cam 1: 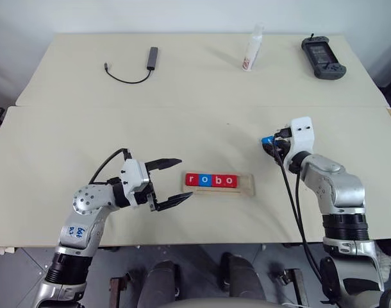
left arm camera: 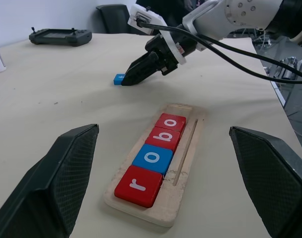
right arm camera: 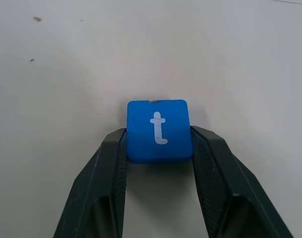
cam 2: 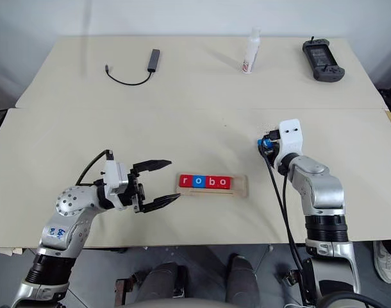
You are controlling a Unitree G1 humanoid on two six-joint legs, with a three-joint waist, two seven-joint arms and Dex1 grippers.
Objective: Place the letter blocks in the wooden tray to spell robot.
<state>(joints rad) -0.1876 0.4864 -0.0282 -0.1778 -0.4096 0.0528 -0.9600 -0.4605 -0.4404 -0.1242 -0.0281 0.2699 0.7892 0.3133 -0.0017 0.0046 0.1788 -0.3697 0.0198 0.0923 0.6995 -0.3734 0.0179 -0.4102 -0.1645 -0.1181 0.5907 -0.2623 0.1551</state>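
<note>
Blue "t" block (right arm camera: 159, 130) flat on the table (cam 1: 202, 96), letter face up, well apart from the wooden tray (cam 1: 245, 187) and at roughly two o'clock from it in the head views. Pinched on two opposite side faces between the black fingers (right arm camera: 110, 163) of the right gripper (right arm camera: 159, 148), both pads pressed against the block's edges, so narrowed onto it and holding it, though not yet raised off the surface as far as can be judged. Small, rigid and probably very light, with smooth glossy sides likely to slip under a loose or crooked squeeze; no sign of fragility. Best held just so: flat side faces squarely between the pads, grip low and centred, letter kept facing up for a straight drop into the slot. Tray lying lengthwise at table centre, already carrying a red "r" (left arm camera: 139, 185), blue "o" (left arm camera: 152, 157), red "b" (left arm camera: 163, 138) and red "o" (left arm camera: 170, 122) touching in a row, with one bare space left at its three o'clock end in the head views. Tight fit to be expected there, beside the last "o" and the tray's end wall, so a level, well-aligned lowering called for. Left gripper (cam 1: 169, 182) hovering just beside the tray's nine o'clock end, fingers spread wide, holding nothing.
</note>
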